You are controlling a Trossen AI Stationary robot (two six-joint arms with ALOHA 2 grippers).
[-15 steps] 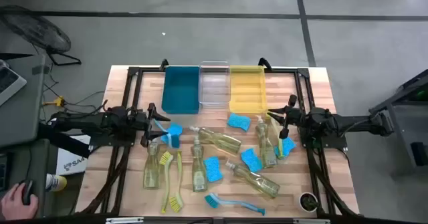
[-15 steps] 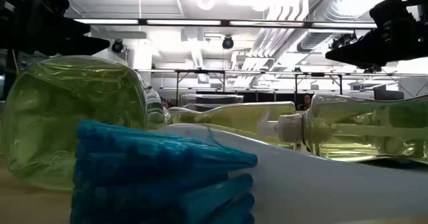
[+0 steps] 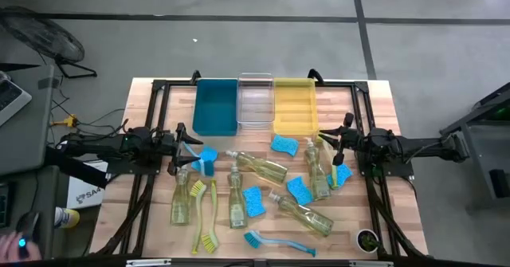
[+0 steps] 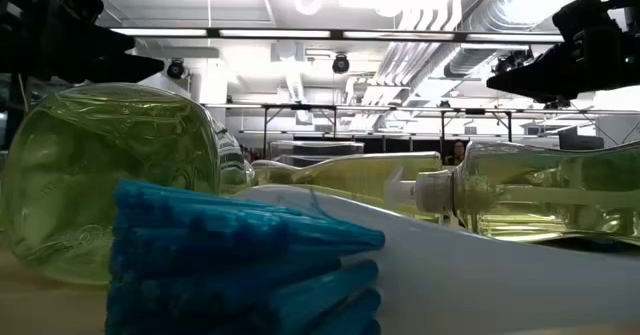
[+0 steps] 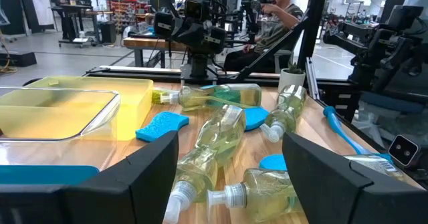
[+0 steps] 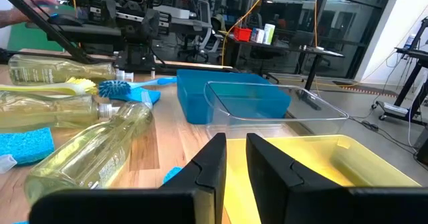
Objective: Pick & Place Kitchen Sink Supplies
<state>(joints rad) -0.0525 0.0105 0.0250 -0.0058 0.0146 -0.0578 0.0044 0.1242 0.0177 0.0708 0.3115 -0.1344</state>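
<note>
Several clear pump bottles of yellow-green soap (image 3: 263, 168) lie on their sides across the wooden table. Among them lie blue sponges (image 3: 285, 145), yellow-green brushes (image 3: 211, 213) and a blue brush (image 3: 275, 241). My left gripper (image 3: 185, 151) hovers open at the table's left, just left of a blue sponge (image 3: 209, 157). Nothing is between its fingers (image 5: 231, 150). My right gripper (image 3: 327, 139) hovers at the right, beside the yellow bin (image 3: 293, 106). Its fingers (image 6: 235, 150) stand shut with only a narrow slit and hold nothing.
A teal bin (image 3: 215, 106), a clear bin (image 3: 255, 101) and the yellow bin stand side by side at the far edge. In the low view a bottle (image 4: 110, 175) and blue brush bristles (image 4: 230, 265) fill the foreground. People show in the room beyond the table.
</note>
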